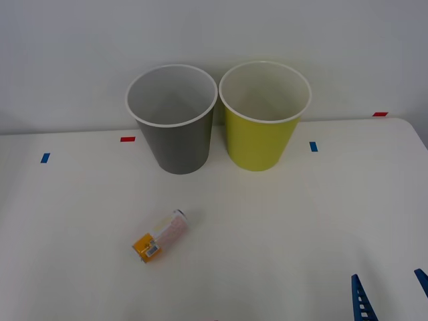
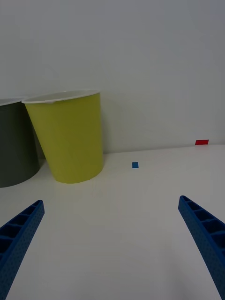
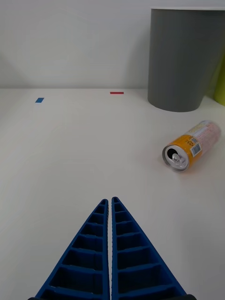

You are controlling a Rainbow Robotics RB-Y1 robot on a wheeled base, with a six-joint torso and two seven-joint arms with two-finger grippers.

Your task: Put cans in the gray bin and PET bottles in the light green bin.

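The gray bin point(image 1: 175, 127) and light green bin point(image 1: 262, 122) stand side by side, their pale insides bare as far as visible, a can point(image 1: 161, 237) (pull-tab end showing) lying on the table point(image 1: 301, 221) before them, right gripper point(image 2: 112, 243) spread, left gripper point(image 3: 111, 206) closed together.

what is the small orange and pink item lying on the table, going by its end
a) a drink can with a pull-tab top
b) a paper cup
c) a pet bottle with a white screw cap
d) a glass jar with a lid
a: in the left wrist view the drink can lies on its side on the table and shows a round metal end with a pull tab and opening, no screw cap.
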